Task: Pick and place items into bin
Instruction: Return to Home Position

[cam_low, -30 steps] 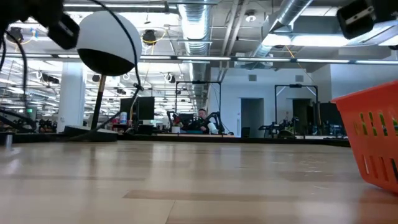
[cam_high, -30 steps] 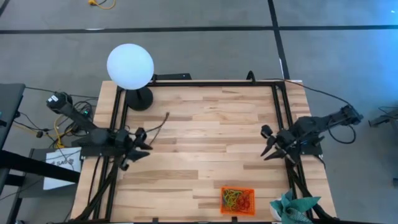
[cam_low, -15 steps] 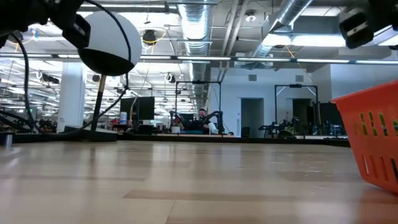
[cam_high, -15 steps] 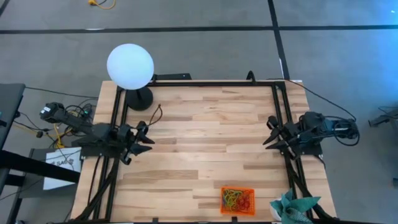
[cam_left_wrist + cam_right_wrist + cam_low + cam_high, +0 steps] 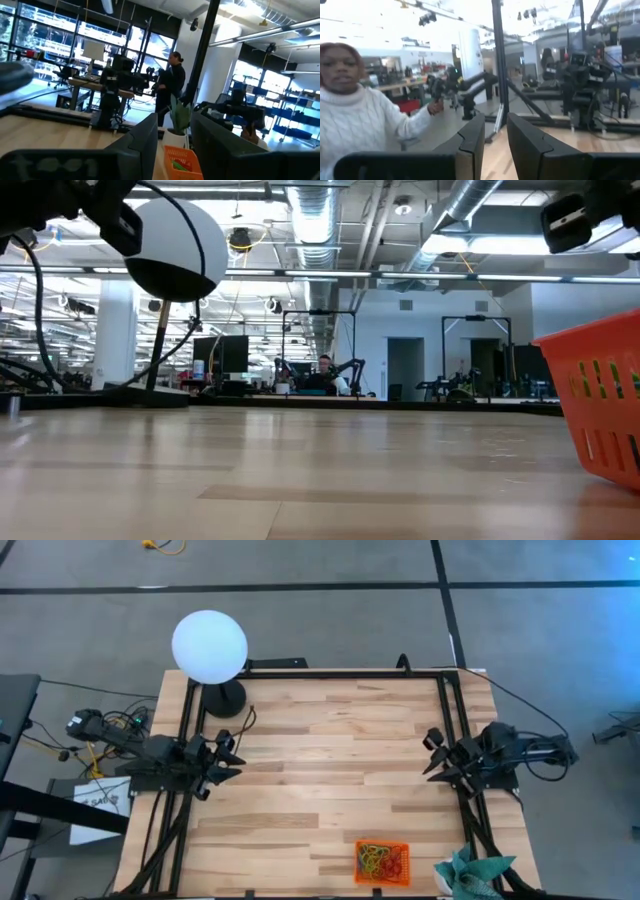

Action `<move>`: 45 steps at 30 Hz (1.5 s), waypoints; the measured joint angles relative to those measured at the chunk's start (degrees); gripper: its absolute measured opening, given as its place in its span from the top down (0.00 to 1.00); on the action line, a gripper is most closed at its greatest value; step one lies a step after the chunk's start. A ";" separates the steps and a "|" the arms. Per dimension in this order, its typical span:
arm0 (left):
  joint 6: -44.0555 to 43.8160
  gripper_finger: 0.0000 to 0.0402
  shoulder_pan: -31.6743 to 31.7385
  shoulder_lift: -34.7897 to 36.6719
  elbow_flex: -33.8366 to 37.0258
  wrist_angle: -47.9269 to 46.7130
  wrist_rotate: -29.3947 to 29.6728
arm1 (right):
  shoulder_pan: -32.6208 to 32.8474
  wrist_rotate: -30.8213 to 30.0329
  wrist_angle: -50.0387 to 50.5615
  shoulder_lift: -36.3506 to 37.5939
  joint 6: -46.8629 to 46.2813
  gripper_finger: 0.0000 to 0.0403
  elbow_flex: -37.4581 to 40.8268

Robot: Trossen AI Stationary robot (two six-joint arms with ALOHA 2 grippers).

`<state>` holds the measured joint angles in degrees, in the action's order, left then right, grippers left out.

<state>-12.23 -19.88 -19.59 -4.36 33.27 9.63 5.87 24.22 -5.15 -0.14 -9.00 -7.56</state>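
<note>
The red-orange bin (image 5: 382, 862) sits near the table's near edge, right of the middle. It shows large at the right of the low view (image 5: 598, 402) and small in the left wrist view (image 5: 181, 159). Several rubber-band loops (image 5: 380, 859), green, yellow and red, lie inside it. No loops show on the bare wood. My left gripper (image 5: 226, 755) hovers open by the table's left edge (image 5: 172, 145). My right gripper (image 5: 432, 756) hovers open by the right edge (image 5: 495, 142). Both are far from the bin and hold nothing.
A white globe lamp (image 5: 209, 645) stands at the far left corner on a black base. A green-leaved potted plant stands at the near right corner beside the bin. Black frame rails run along the table's edges. A person in a white sweater (image 5: 365, 125) is beyond the table.
Both grippers have moved a little toward the table's far edge, and the left one has settled. The right arm has drawn its elbow back and folded up by the right edge. The bin and the loops in it have stayed put.
</note>
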 joint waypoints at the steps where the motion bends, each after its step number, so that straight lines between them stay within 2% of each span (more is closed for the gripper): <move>1: -0.20 0.73 -0.02 0.00 0.00 -0.04 0.00 | 0.01 -0.03 -1.99 0.00 -0.44 0.81 0.92; 11: 0.74 0.73 -0.02 0.12 0.00 0.97 1.61 | 0.02 -1.39 -11.42 -0.02 -1.12 0.81 7.11; 20: -0.47 0.73 0.00 0.02 0.99 1.02 4.10 | 0.02 -5.23 -8.78 -0.17 0.10 0.81 7.11; 23: -2.49 0.73 0.00 0.00 2.37 0.88 6.19 | 0.02 -5.26 -5.06 -0.20 0.42 0.81 7.11; 29: -4.04 0.73 0.00 0.17 3.72 1.13 6.08 | 0.11 -5.26 1.45 -0.20 0.40 0.81 7.15; 38: -2.88 0.73 0.00 0.20 3.78 0.34 6.67 | 0.11 -5.26 1.75 -0.17 0.40 0.81 7.18; 42: -1.76 0.73 0.00 3.25 3.79 -0.70 8.88 | 0.11 -5.26 1.73 -0.15 0.40 0.81 7.20; 45: -1.13 0.73 0.00 8.26 3.80 -5.00 9.00 | 0.11 -5.26 1.73 -0.17 0.40 0.81 7.20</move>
<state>-13.37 -19.88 -11.34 -0.56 28.26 18.63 5.98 18.96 -3.42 -0.32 -8.60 -0.36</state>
